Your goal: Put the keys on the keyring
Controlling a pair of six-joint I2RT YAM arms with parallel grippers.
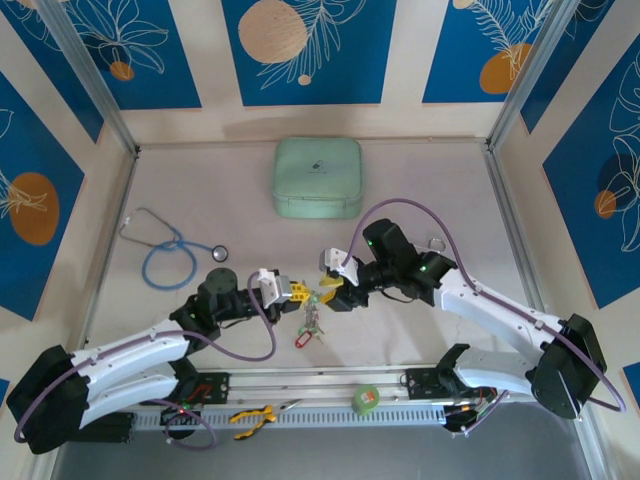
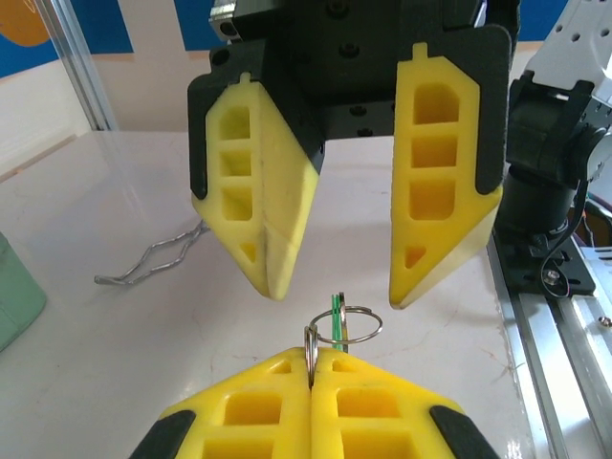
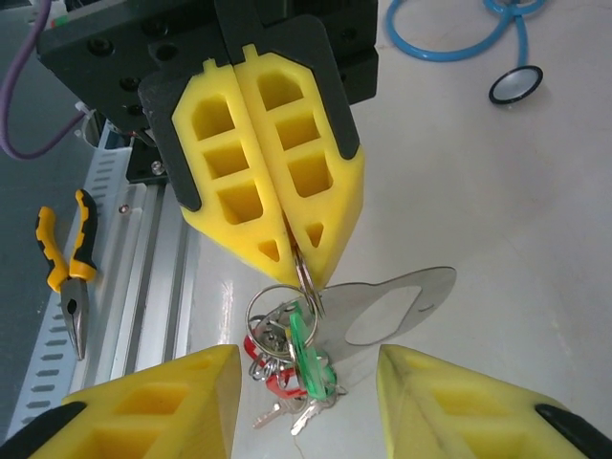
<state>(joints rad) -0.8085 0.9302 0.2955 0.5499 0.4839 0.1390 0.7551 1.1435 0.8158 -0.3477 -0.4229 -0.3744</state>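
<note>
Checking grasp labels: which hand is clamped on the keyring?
The left hand, shut on the keyring; the right hand faces it spread open, holding nothing.

Overhead, the keys (image 1: pixel 312 320) are way too tiny to count, and the keyring (image 3: pixel 273 289) loses its left edge between the pinched fingers of the left gripper (image 3: pixel 298 263).

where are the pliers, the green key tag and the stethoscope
pliers (image 3: pixel 86 234): right wrist view, on a yellow-and-black handle.
green key tag (image 3: pixel 306 359): right wrist view, middle of the tag, among the hanging keys.
stethoscope (image 3: pixel 516 84): right wrist view, on the round chestpiece.
</note>
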